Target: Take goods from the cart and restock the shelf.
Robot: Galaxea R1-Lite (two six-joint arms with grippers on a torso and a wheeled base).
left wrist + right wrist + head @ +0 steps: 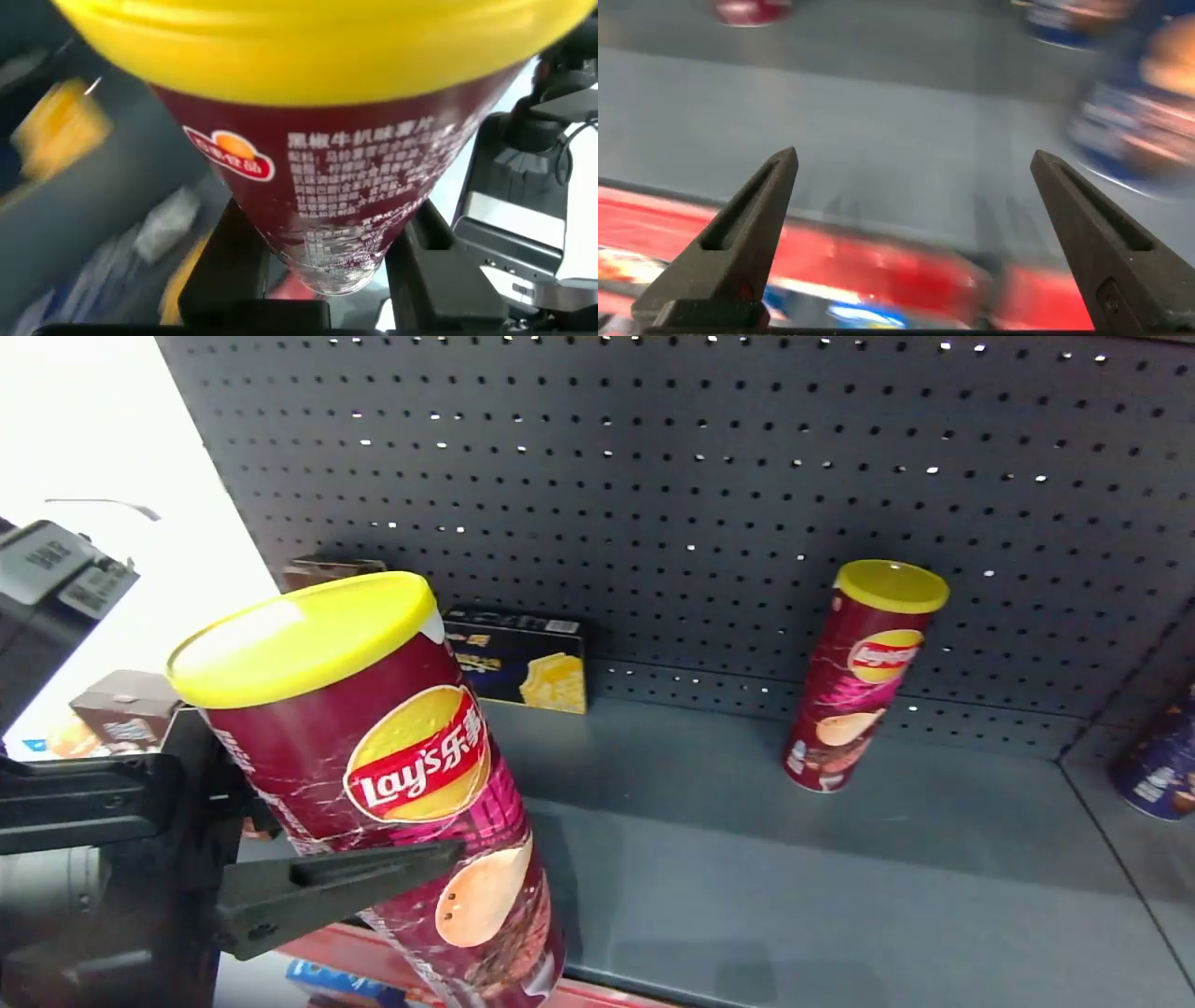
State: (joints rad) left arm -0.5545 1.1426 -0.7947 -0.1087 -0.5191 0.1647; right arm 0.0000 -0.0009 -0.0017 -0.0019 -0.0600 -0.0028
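Maroon chip can (373, 775) clamped in left gripper (420, 845) at the front of the shelf (747, 877).
Head view: likely the placing step; next, set it upright near 1 standing can (864, 677). Left wrist view: fingers (434, 266) pinch its lower body. Right wrist view: right gripper (915, 168) spread, empty.

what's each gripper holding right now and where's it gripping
The left gripper clamps the chip can around its lower body, below the yellow lid. The right gripper is open, holding nothing.

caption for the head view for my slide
Left gripper holds a chip can before the shelf, where a second can stands
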